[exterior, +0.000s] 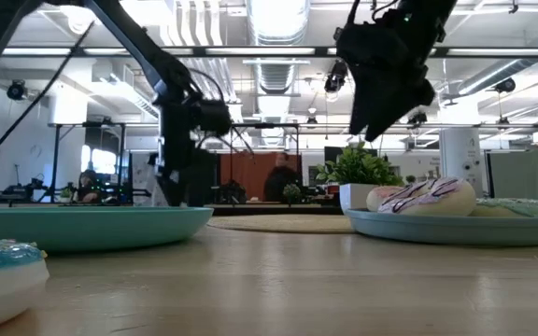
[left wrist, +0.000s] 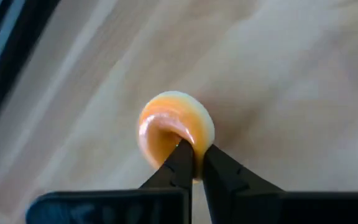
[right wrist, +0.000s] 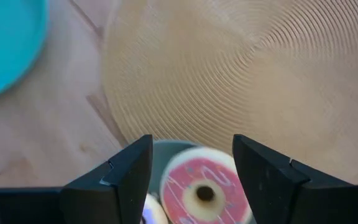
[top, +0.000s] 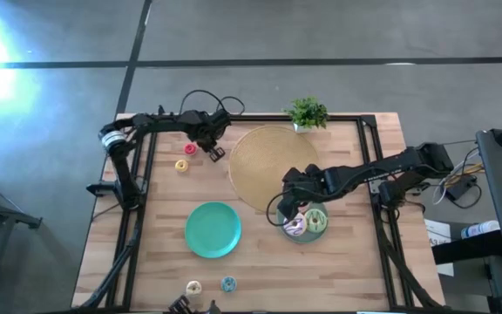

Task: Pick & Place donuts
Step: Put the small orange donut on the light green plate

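At the table's far left, left gripper has its jaws pinched on the orange donut, one finger through the hole, the other outside the ring.
Right gripper hangs jaws apart, empty, over the grey-blue plate, which carries the pink donut, a green one and a white-purple one. Yellow and red minis sit near the left gripper; cream and teal minis sit at the near edge, past the teal plate. My read: donuts are light, glossy, probably slightly squashy, so slippery on the icing. A grip across the ring wall via the hole looks safest; light squeeze only.
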Robot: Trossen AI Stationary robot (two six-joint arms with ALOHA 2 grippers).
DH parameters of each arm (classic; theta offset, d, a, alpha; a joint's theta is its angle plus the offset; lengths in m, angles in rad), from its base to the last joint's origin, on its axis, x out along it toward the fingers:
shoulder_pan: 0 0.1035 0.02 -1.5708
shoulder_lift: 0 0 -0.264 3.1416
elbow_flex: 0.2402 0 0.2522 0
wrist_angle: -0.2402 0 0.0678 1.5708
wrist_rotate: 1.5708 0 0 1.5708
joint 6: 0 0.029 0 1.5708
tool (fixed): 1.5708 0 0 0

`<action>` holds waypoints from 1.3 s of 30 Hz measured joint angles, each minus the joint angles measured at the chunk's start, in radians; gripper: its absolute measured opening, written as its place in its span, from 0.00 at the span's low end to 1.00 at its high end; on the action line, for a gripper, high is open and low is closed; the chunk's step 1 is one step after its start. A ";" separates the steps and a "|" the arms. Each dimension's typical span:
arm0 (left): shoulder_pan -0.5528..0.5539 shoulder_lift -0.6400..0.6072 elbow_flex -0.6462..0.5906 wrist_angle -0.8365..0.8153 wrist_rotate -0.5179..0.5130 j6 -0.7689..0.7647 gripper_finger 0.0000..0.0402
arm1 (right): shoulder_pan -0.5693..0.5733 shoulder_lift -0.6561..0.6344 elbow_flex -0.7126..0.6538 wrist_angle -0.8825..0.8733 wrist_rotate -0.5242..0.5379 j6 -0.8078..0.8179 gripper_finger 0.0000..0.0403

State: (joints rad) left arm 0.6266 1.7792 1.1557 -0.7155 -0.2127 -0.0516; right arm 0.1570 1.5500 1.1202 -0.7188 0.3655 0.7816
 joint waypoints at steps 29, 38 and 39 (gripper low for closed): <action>-0.338 -0.523 -0.230 0.347 0.863 -0.276 0.00 | -0.208 0.083 0.065 0.638 -0.481 -0.721 0.53; -0.369 -0.425 -0.191 0.356 0.874 -0.289 0.00 | -0.203 0.166 0.214 0.444 -0.536 -0.790 0.53; -0.368 -0.421 -0.187 0.356 0.873 -0.286 0.00 | -0.203 0.168 0.223 0.426 -0.541 -0.795 0.53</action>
State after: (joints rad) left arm 0.2584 1.3584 0.9689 -0.3591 0.6606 -0.3373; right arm -0.0463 1.7176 1.3432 -0.2932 -0.1757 -0.0131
